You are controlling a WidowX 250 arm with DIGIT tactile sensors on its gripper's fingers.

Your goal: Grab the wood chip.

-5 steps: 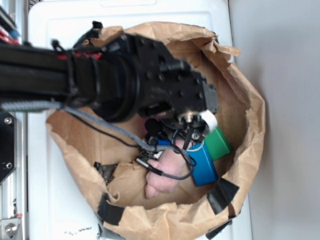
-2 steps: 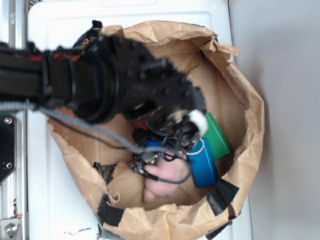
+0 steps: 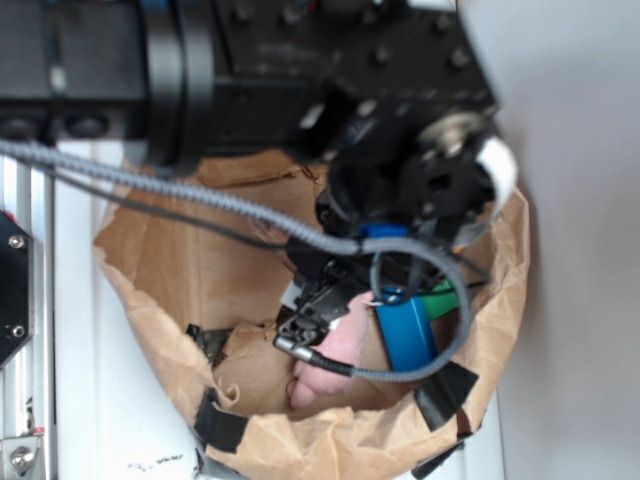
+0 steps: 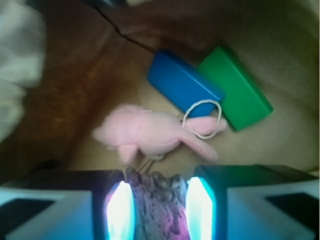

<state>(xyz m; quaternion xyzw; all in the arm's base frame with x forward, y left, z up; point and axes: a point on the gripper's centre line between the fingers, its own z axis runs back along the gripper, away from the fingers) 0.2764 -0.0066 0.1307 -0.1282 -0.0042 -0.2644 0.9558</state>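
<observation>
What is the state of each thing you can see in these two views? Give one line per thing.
Gripper: jaws shut on the wood chip, raised above the bag floor.
Wood chip: held between the jaws.
Pink plush toy: lying flat on the bag floor, free.
Blue block: lying flat, against the green block.
Green block: lying flat, free.
White loop: lying across the toy.
Paper bag: open, rim crumpled.
</observation>
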